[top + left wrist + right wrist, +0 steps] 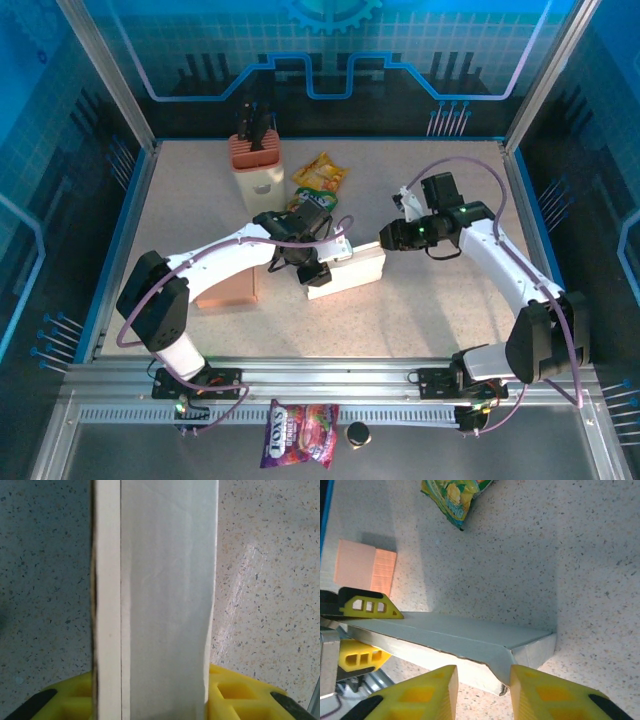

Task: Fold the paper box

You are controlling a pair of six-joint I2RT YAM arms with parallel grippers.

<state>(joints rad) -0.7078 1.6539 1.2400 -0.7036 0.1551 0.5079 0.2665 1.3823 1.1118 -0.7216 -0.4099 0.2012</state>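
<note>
The white paper box is upright on its long narrow edge over the speckled table, just right of centre. My left gripper is part open around its left part; in the left wrist view the box runs straight up between the yellow fingers of that gripper. My right gripper sits at the box's right end. In the right wrist view that gripper stands open, and a bent flap corner of the box hangs in the gap, against the right finger. The left finger is apart from it.
A peach block rests left of the box, under the left arm. A cream and peach knife holder and a yellow snack bag stand behind. A candy bag and a dark cap lie in front of the front rail.
</note>
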